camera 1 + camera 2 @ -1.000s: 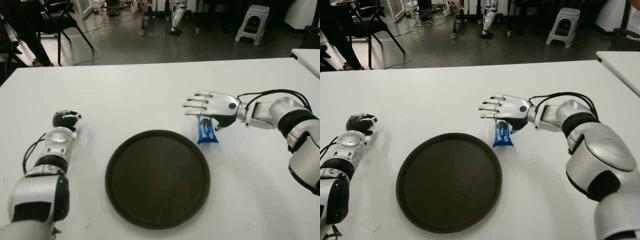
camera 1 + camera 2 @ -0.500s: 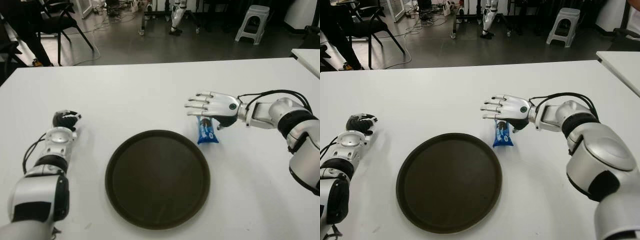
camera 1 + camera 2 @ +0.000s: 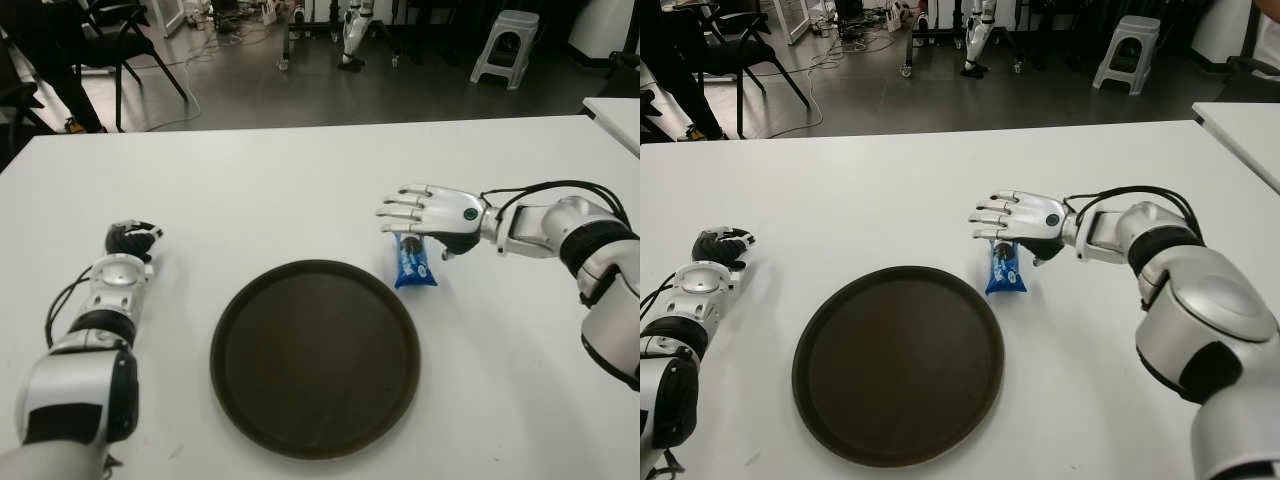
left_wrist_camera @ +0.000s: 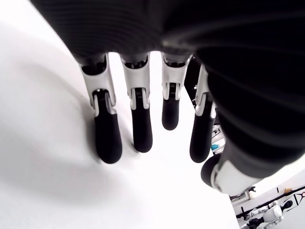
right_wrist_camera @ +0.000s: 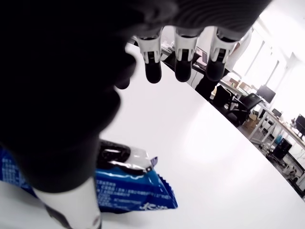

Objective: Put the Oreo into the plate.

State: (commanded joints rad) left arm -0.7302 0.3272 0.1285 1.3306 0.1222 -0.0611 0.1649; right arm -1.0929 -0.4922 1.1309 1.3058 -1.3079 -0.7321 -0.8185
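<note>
The counter (image 3: 300, 190) has a smooth, matt white surface. The plate (image 3: 315, 357) is dark brown, smooth, with a dull low sheen. The Oreo (image 3: 411, 262), directly under the right hand (image 3: 432, 212), is in a glossy blue plastic-film wrapper, crinkled at its sealed end. The right hand has polished silver shells and matt black fingertip pads (image 5: 153, 72). The left hand (image 3: 130, 238) has matt black fingers.

The right hand (image 5: 95, 86) hovers with fingers (image 5: 153, 64) extended over the white table (image 5: 200, 143), the blue Oreo pack (image 5: 126, 188) lying just beneath its palm.
</note>
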